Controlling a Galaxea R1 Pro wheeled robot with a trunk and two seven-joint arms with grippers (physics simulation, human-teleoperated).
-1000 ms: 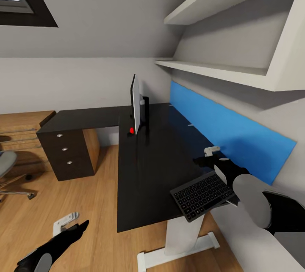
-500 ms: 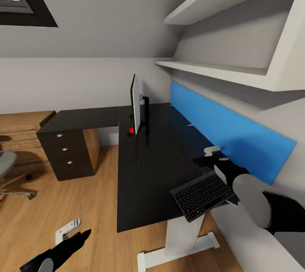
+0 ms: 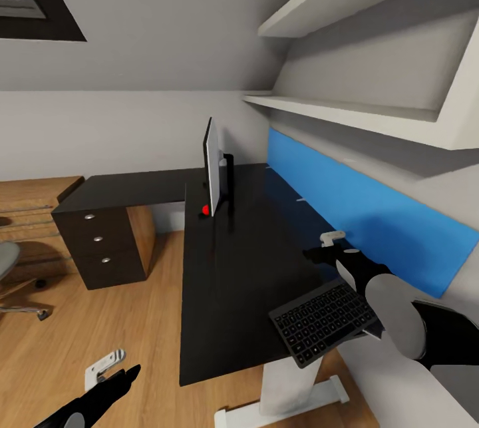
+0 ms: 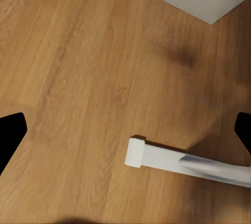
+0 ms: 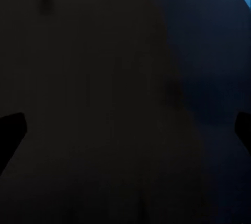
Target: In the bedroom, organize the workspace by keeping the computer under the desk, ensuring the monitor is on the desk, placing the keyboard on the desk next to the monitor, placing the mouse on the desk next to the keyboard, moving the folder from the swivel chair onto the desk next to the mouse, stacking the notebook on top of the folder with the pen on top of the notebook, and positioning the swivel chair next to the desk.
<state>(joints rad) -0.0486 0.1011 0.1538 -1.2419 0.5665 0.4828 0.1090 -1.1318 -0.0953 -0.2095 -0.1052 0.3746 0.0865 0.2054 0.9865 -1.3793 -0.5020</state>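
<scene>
1. At the near right corner of the tabletop [image 3: 239, 281], the keyboard [image 3: 324, 321] lies angled, with one end jutting past the edge over open floor.

2. Right beside it is the right tool [image 3: 332, 249]. Its black wrist covers the keyboard's far corner in the head view, so I cannot tell whether the tool grips the keyboard or merely hangs next to it. The right wrist view looks down on the dark tabletop with black fingertips [image 5: 11, 132] set wide at the sides and nothing visible between them.

3. Further along the tabletop the monitor [image 3: 211, 167] stands upright on its stand, edge-on to the head camera, red dot at its lower corner. It sits well apart from the keyboard, so the "next to the monitor" step looks unfinished.

4. Beyond the monitor the desk turns its L, with the dark drawer unit [image 3: 100, 248] below. The swivel chair [image 3: 10, 275] peeks in at the far left, well apart from the desk.

5. Down low, the left tool [image 3: 110, 371] hangs over the plank floor [image 4: 68, 62], spread wide and empty, with a white desk foot [image 4: 157, 158] below it.

6. The risk, as I judge it: that overhanging keyboard. A nudge from the right arm, or a slide started from a poor grip, could tip it off the edge. Pushed too briskly toward the monitor, it could knock that thin screen.
</scene>
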